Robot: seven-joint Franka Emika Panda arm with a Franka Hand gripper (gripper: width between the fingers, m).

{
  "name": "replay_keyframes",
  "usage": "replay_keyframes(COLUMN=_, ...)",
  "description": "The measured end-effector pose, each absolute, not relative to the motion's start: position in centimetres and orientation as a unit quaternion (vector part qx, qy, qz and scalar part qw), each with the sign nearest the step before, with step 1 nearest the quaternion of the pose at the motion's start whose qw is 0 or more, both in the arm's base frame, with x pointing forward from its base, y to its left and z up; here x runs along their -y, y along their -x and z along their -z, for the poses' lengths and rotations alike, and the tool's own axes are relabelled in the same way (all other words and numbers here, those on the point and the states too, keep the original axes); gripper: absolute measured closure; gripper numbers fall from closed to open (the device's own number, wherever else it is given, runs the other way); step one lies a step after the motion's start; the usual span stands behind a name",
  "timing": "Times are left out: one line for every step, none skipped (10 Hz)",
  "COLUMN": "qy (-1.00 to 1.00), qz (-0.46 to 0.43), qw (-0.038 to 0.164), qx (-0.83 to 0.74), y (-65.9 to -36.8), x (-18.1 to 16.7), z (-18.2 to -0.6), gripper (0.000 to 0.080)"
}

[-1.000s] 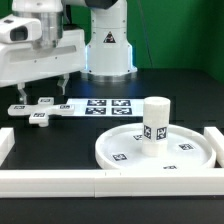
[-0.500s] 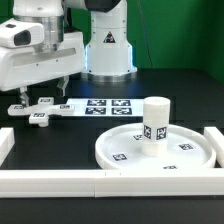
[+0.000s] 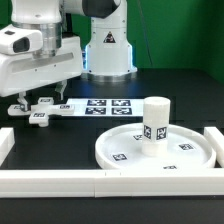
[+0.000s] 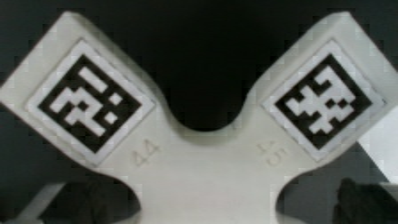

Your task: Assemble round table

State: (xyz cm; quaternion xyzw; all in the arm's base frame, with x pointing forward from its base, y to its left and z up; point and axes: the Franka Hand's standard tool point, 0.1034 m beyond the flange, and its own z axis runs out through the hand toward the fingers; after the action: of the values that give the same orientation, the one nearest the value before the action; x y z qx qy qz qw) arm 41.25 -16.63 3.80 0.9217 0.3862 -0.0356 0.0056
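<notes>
The cross-shaped piece (image 3: pixel 38 108) lies flat at the exterior view's left, just beside the marker board (image 3: pixel 108 106). It's well apart from the round disc (image 3: pixel 118 148), where the post (image 3: pixel 154 122) stands upright. The gripper (image 3: pixel 42 97) hangs right over it, jaws spread, holding nothing. The danger: closing off-centre between two arms could twist the piece or skid it away.

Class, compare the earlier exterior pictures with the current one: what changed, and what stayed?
The tool barely moved, staying over the cross, jaws open; nothing gripped yet. The cross, the post standing on the disc, and the marker board stayed put.
</notes>
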Motion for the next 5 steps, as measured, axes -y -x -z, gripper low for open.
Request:
replay_keyframes(qy=-0.922, qz=0.036, qw=0.005, qx=-0.386, y=-41.23, x=16.63, z=-3.76, gripper=0.0151)
replay_keyframes(qy=-0.922, qz=0.037, qw=0.005, qx=-0.386, y=-41.25, x=16.61, z=-3.67, gripper=0.0151)
replay_keyframes(qy=-0.921, qz=0.038, qw=0.004, qx=-0.387, y=-41.24, x=16.56, z=-3.48, gripper=0.0151)
replay_keyframes(qy=-0.921, qz=0.040, qw=0.004, qx=-0.387, y=-41.19, x=16.55, z=-3.29, gripper=0.0151)
replay_keyframes(qy=-0.921, qz=0.041, qw=0.003, qx=-0.387, y=-41.16, x=16.56, z=-3.13, gripper=0.0151)
